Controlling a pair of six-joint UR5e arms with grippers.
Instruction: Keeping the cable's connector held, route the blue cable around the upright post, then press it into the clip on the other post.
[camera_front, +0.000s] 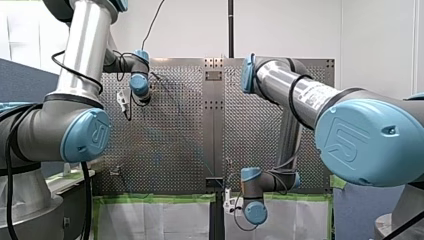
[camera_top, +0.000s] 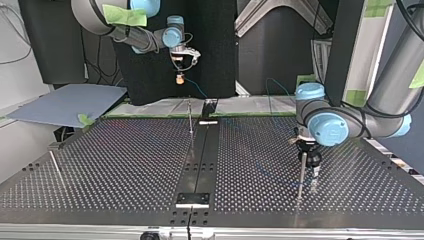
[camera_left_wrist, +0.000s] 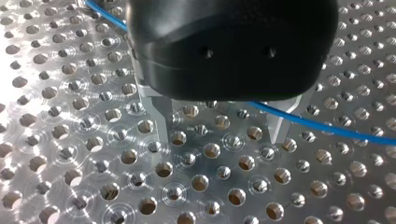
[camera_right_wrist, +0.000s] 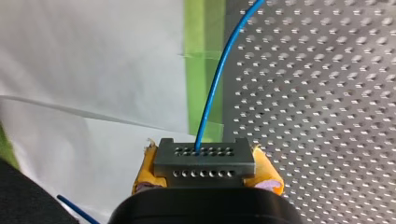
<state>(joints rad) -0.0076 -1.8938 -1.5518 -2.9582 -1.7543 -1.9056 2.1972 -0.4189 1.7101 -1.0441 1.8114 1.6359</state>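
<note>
1. My right gripper (camera_right_wrist: 205, 173): yellow pads clenched on the grey rectangular connector (camera_right_wrist: 204, 158), one pad on each end
2. The thin blue cable (camera_right_wrist: 212, 88) leaves the connector's top row of holes and rises ahead of the gripper
3. The connector is held past the perforated metal counter (camera_top: 125, 165) edge on the arms' side, over the white sheet (camera_right_wrist: 93, 60) and the green tape strip (camera_right_wrist: 203, 56)
4. My left gripper (camera_left_wrist: 219, 128): black body, metal fingers (camera_left_wrist: 159, 119) spread apart, nothing grasped, low over the counter
5. The cable runs under the left gripper's body and past one finger; contact cannot be told
6. A thin upright metal post (camera_top: 301, 175) stands just beside the left gripper; a second thin post (camera_top: 190, 117) stands near the arms' edge, mid-counter
</note>
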